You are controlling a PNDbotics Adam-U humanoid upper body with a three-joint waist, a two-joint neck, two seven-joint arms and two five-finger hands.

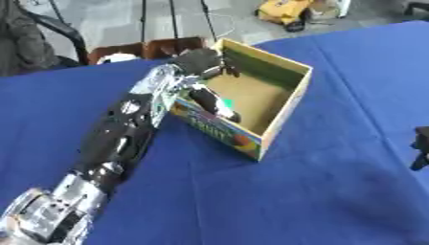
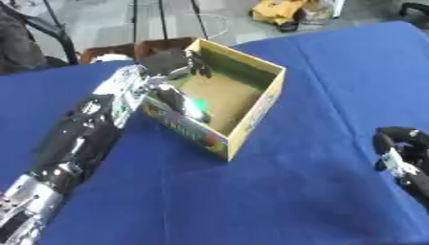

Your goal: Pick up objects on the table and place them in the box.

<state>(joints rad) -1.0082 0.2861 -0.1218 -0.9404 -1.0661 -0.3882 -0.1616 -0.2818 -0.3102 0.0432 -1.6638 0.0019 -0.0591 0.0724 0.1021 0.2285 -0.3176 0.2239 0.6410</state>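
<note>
Placement looks like the step in hand. In the left eye view the left arm runs from seven o'clock up to the cardboard box (image 1: 289, 103), and the left hand (image 1: 199, 61) hangs over the box's wall at about ten o'clock on its rim. Its fingers (image 1: 214, 103) reach down inside, spread open near something small with a green patch (image 1: 226, 102); I cannot make out what it is. It sits low against the near-left wall, seemingly already let go. By my reckoning, the next move calls for the hand to lift straight out, clear of the rim. The blue tablecloth (image 1: 335, 182) shows no other item here.

In the right eye view the right hand (image 2: 400, 153) rests at four o'clock, well apart from the box, its fingers curled and holding nothing. The green patch shows again beneath the left hand's fingers.
</note>
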